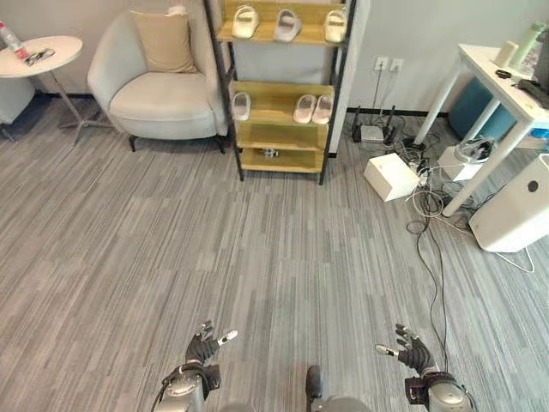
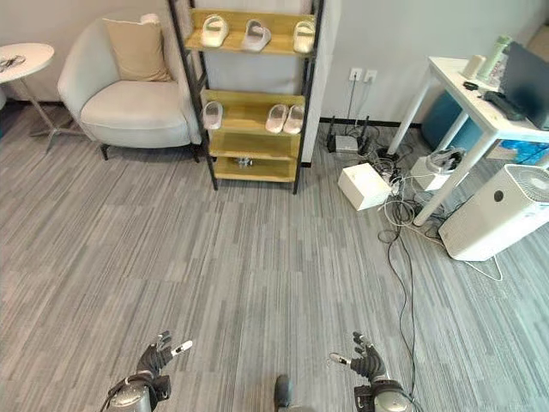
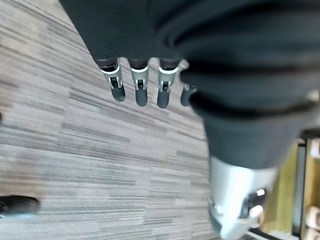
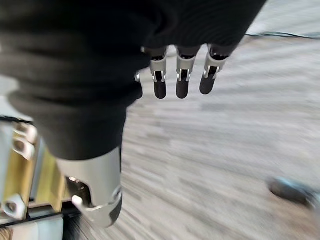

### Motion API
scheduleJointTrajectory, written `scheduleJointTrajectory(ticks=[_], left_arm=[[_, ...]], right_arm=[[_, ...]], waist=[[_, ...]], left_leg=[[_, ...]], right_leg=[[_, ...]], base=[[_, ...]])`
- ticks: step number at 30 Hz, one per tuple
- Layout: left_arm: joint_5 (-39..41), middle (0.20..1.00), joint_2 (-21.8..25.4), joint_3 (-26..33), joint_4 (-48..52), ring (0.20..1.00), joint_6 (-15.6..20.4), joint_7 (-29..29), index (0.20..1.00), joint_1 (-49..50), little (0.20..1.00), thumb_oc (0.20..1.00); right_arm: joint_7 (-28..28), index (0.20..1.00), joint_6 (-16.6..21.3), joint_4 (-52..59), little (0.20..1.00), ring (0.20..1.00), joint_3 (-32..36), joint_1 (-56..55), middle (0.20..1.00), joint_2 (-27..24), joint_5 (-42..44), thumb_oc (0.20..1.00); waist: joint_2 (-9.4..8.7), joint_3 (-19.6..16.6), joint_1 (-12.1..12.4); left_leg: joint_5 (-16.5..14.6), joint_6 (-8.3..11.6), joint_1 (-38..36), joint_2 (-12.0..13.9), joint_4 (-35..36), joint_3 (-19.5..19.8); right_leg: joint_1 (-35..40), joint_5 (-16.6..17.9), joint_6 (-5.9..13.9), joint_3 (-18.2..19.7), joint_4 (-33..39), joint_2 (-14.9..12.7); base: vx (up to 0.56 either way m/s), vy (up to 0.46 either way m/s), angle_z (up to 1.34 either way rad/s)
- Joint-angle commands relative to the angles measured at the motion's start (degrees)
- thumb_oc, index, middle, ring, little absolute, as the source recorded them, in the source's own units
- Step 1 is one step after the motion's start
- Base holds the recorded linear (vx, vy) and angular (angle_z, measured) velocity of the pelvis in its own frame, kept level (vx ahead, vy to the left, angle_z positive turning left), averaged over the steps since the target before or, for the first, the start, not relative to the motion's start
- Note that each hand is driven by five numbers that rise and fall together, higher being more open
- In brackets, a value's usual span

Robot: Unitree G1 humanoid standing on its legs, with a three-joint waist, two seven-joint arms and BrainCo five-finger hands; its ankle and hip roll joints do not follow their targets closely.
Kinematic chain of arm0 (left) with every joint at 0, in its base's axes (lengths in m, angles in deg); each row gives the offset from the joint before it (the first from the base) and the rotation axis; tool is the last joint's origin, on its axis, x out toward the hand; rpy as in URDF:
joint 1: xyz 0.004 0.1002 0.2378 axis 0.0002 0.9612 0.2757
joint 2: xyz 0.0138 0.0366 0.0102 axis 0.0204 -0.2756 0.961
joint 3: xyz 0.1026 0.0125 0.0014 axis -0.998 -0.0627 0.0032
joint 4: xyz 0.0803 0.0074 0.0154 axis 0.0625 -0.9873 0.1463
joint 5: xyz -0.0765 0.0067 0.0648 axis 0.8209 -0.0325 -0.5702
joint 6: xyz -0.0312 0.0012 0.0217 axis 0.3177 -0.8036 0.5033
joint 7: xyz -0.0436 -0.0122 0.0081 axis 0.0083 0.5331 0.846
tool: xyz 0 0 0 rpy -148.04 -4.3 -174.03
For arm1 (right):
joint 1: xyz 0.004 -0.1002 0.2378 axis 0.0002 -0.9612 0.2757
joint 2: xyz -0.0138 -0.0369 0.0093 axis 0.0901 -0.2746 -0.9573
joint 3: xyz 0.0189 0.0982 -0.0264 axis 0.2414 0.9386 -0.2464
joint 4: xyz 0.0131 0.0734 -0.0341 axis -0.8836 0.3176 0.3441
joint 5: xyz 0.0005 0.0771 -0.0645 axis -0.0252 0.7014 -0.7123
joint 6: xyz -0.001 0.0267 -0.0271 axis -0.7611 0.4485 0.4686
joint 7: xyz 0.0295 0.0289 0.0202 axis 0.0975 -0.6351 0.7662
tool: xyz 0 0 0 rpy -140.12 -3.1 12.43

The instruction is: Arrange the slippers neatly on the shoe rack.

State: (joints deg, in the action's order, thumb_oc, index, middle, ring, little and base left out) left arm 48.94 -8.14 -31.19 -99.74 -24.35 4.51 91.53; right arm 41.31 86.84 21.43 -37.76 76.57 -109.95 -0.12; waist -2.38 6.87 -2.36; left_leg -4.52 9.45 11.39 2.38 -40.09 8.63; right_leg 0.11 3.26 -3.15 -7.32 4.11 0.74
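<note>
The shoe rack [image 1: 319, 93], with a black frame and wooden shelves, stands against the far wall. Three pale slippers lie on its top shelf: one at the left [image 1: 245, 21], one in the middle [image 1: 287, 26] and one at the right [image 1: 335, 26]. On the middle shelf a single slipper [image 1: 241, 106] lies at the left, and a pair [image 1: 314, 109] sits side by side at the right. My left hand [image 1: 203, 348] and right hand [image 1: 414, 352] hang low over the floor, far from the rack. Both are open with straight fingers [image 3: 141, 90] [image 4: 182, 82] and hold nothing.
A grey armchair [image 1: 159, 99] with a beige cushion stands left of the rack, and a round side table [image 1: 39, 53] is further left. At the right are a white desk [image 1: 502, 86], a white box [image 1: 390, 176], an air purifier [image 1: 515, 210] and loose cables [image 1: 429, 206]. A small dark item [image 1: 270, 153] lies on the bottom shelf.
</note>
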Motion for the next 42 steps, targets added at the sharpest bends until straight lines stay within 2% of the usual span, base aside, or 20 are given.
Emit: scheduleJointTrajectory(ticks=[1, 4, 5, 6, 7, 12, 15, 18, 21, 23, 25, 29, 30, 31, 33, 35, 36, 37, 38, 42], left_arm=[[0.7, 1.0, 2.6, -0.8, 3.2, 1.0, 2.0, 0.1, 1.0, -4.1, 1.0, 1.0], [-0.2, 1.0, 2.7, -1.4, 2.9, 1.0, 1.9, 0.0, 1.0, -3.5, 1.0, 1.0], [-0.5, 1.0, 2.8, -1.6, 3.1, 1.0, 1.9, -0.2, 1.0, -3.2, 1.0, 1.0], [-1.0, 1.0, 2.9, -1.5, 3.0, 1.0, 1.8, -0.4, 1.0, -3.2, 1.0, 1.0], [-1.0, 1.0, 3.0, -1.3, 2.6, 1.0, 1.6, -0.4, 1.0, -3.1, 1.0, 1.0], [-1.4, 1.0, 3.5, -0.8, 2.6, 1.0, 1.3, 0.1, 1.0, -1.7, 1.0, 1.0], [-2.4, 1.0, 5.0, -1.4, 4.4, 1.0, 1.0, 0.7, 1.0, -1.6, 1.0, 1.0], [-2.7, 1.0, 5.5, -1.8, 4.7, 1.0, 0.8, 1.1, 1.0, -1.8, 1.0, 1.0], [-2.7, 1.0, 5.7, -1.7, 5.0, 1.0, 0.8, 1.6, 1.0, -2.2, 1.0, 1.0], [-3.1, 1.0, 5.4, -1.7, 4.1, 1.0, 0.8, 1.2, 1.0, -3.5, 1.0, 1.0], [-3.3, 1.0, 5.1, -1.7, 3.6, 1.0, 0.7, 0.9, 1.0, -4.5, 1.0, 1.0], [-3.4, 1.0, 4.4, -2.3, 3.3, 1.0, 0.9, 1.1, 1.0, -5.3, 1.0, 1.0], [-3.3, 1.0, 3.8, -2.6, 2.2, 1.0, 0.9, 1.3, 1.0, -5.6, 1.0, 1.0], [-3.3, 1.0, 3.8, -2.6, 2.2, 1.0, 0.9, 1.3, 1.0, -5.6, 1.0, 1.0], [-2.2, 1.0, 3.4, -3.0, 2.6, 1.0, 1.1, 1.4, 1.0, -6.1, 1.0, 1.0], [-1.6, 1.0, 3.4, -3.3, 2.7, 1.0, 1.1, 1.1, 1.0, -6.3, 1.0, 1.0], [-1.3, 1.0, 3.2, -3.2, 2.4, 1.0, 1.0, 1.1, 1.0, -5.9, 1.0, 1.0], [-1.4, 1.0, 3.0, -3.2, 2.1, 1.0, 1.0, 0.9, 1.0, -5.8, 1.0, 1.0], [-1.8, 1.0, 2.8, -3.7, 1.6, 1.0, 1.0, 0.3, 1.0, -5.8, 1.0, 1.0], [-1.7, 1.0, 3.2, -4.0, 1.7, 1.0, 0.9, 0.6, 1.0, -5.9, 1.0, 1.0]], right_arm=[[-0.2, 1.0, 1.6, 2.7, 1.0, 1.0, 0.7, 1.4, 1.0, -1.1, 0.6, 1.0], [0.0, 1.0, 1.5, 1.5, 1.0, 1.0, 0.4, 1.1, 1.0, -0.8, 0.5, 1.0], [0.4, 1.0, 1.6, 1.2, 1.0, 1.0, 0.1, 1.1, 1.0, -0.5, 0.2, 1.0], [0.5, 1.0, 1.7, 0.9, 1.0, 1.0, -0.2, 1.4, 1.0, -0.5, -0.2, 1.0], [0.4, 1.0, 1.5, 0.5, 1.0, 1.0, -0.6, 2.0, 1.0, -0.4, -0.5, 1.0], [-0.2, 1.0, 1.0, 0.8, 1.0, 1.0, -1.0, 2.0, 1.0, 1.7, -1.0, 1.0], [-0.7, 1.0, 1.0, 1.7, 1.0, 1.0, -1.2, 3.1, 1.0, 2.3, -1.2, 1.0], [-0.6, 1.0, 0.9, 1.8, 1.0, 1.0, -1.0, 3.2, 1.0, 2.6, -1.4, 1.0], [-0.7, 1.0, 0.8, 2.4, 1.0, 1.0, -0.1, 2.5, 1.0, 2.6, -0.9, 1.0], [-0.2, 1.0, 0.9, 3.0, 1.0, 1.0, 0.5, 1.9, 1.0, 2.7, -0.7, 1.0], [0.0, 1.0, 0.9, 3.8, 1.0, 1.0, 0.6, 1.2, 1.0, 2.6, -1.2, 1.0], [-0.1, 1.0, 1.0, 5.0, 1.0, 1.0, 0.8, -0.3, 1.0, 2.1, -1.8, 1.0], [0.0, 1.0, 1.3, 4.2, 1.0, 1.0, 1.0, -0.4, 1.0, 1.5, -1.2, 1.0], [0.0, 1.0, 1.3, 4.2, 1.0, 1.0, 1.0, -0.4, 1.0, 1.5, -1.2, 1.0], [-0.6, 1.0, 1.8, 4.4, 1.0, 1.0, 0.6, -0.2, 1.0, 0.1, -0.1, 1.0], [-0.5, 1.0, 1.4, 4.0, 1.0, 1.0, 0.7, -0.2, 1.0, -0.5, 0.0, 1.0], [-0.4, 1.0, 1.2, 3.5, 1.0, 1.0, 1.3, -0.6, 1.0, -0.5, 0.3, 1.0], [-0.1, 1.0, 1.3, 3.4, 1.0, 1.0, 1.5, -0.7, 1.0, -0.4, 0.4, 1.0], [0.2, 1.0, 1.5, 3.6, 1.0, 1.0, 1.5, -1.2, 1.0, -0.6, 0.2, 1.0], [-0.3, 1.0, 0.7, 3.5, 1.0, 1.0, 0.8, -0.3, 1.0, 0.1, -1.4, 1.0]], waist=[[-1.28, 3.8, 0.1], [-0.93, 3.3, 1.1], [0.39, 2.9, 2.2], [0.47, 3.0, 2.9], [0.74, 2.7, 3.5], [-1.26, 0.4, 4.5], [-2.4, 2.1, 4.3], [-1.44, 3.2, 3.5], [-0.69, 3.8, 1.7], [-1.32, 3.5, 0.4], [-1.45, 3.1, -0.4], [-1.48, 2.1, -1.0], [-1.14, 1.4, -1.1], [-1.14, 1.4, -1.1], [-2.3, 2.6, -0.2], [-3.07, 3.2, 0.3], [-3.35, 2.8, 0.9], [-3.04, 2.3, 1.1], [-1.69, 1.7, 1.9], [-1.71, 0.6, 1.3]], left_leg=[[8.0, -3.43, -8.3, -1.7, 23.0, -6.7], [6.7, -4.57, -5.5, -0.2, 34.5, -9.9], [12.9, -3.71, -1.3, 1.4, 42.5, -11.0], [14.1, -3.22, -0.3, 1.2, 44.9, -10.7], [16.3, -2.49, 0.3, 1.6, 45.1, -11.3], [13.2, -5.33, -2.9, 0.0, 43.3, -13.4], [9.2, -8.79, -5.2, -1.5, 40.9, -14.6], [7.2, -9.98, -8.9, -1.6, 41.1, -14.7], [5.2, -9.39, -14.0, -1.7, 42.8, -13.6], [3.3, -8.27, -17.5, -2.3, 43.7, -12.8], [2.5, -7.41, -19.8, -1.8, 44.0, -12.2], [0.9, -6.24, -21.4, -0.4, 42.2, -11.1], [3.5, -4.23, -20.1, 1.1, 35.3, -10.8], [3.5, -4.23, -20.1, 1.1, 35.3, -10.8], [8.0, -2.59, -13.0, -0.9, 20.4, -7.4], [7.9, -2.91, -9.7, -1.2, 19.6, -7.5], [6.0, -3.93, -8.7, 1.1, 28.4, -11.1], [6.9, -3.98, -7.8, 3.0, 34.9, -12.7], [12.8, -2.96, -5.4, 5.0, 43.4, -13.6], [9.9, -4.02, -8.4, 3.3, 43.3, -14.9]], right_leg=[[-0.2, -0.3, 8.29, 1.2, -1.6, -5.2], [2.2, -2.8, 8.93, 1.6, -1.5, -5.2], [4.5, -4.4, 9.01, 1.8, -1.2, -4.1], [6.1, -5.3, 9.07, 2.2, -0.9, -3.8], [8.1, -6.2, 9.39, 2.8, -0.8, -3.6], [9.3, -7.1, 12.08, 5.1, -5.6, -7.5], [1.4, 1.4, 13.83, 7.0, -22.3, -9.5], [-3.8, 4.5, 13.38, 5.6, -29.6, -9.8], [-8.2, 2.3, 12.63, 1.5, -22.5, -9.9], [-9.9, 3.3, 13.34, -0.6, -9.1, -9.6], [-10.2, 5.4, 14.25, -1.4, -5.1, -9.1], [-8.5, 4.9, 13.62, -1.6, -4.7, -8.5], [-6.3, 3.6, 12.04, -2.2, -4.2, -7.1], [-6.3, 3.6, 12.04, -2.2, -4.2, -7.1], [-2.4, 2.7, 9.75, -2.1, -2.9, -6.6], [-0.8, 1.8, 9.44, -2.2, -2.6, -7.1], [1.2, 0.9, 10.37, -2.2, -1.3, -7.7], [2.2, 0.1, 10.99, -2.5, -0.9, -7.9], [3.7, -1.7, 11.6, -2.6, -0.6, -7.7], [3.9, -2.2, 12.68, -1.9, -2.9, -10.4]], base=[[0.31, -0.028, -0.2], [0.41, 0.044, -0.14], [0.49, 0.106, -0.52], [0.6, 0.156, -0.37], [0.48, 0.154, -0.13], [0.37, 0.222, -0.59], [0.17, 0.182, -0.32], [0.24, 0.152, 0.32], [0.36, 0.008, 0.34], [0.41, -0.099, 0.26], [0.31, -0.104, 0.44], [0.32, -0.159, 0.45], [0.19, -0.112, 0.53], [0.3, -0.206, 0.49], [0.22, -0.149, 0.12], [0.25, -0.023, -0.38], [0.32, 0.102, -0.32], [0.52, 0.233, -0.27], [0.43, 0.299, -0.08], [0.24, 0.245, -0.29]])
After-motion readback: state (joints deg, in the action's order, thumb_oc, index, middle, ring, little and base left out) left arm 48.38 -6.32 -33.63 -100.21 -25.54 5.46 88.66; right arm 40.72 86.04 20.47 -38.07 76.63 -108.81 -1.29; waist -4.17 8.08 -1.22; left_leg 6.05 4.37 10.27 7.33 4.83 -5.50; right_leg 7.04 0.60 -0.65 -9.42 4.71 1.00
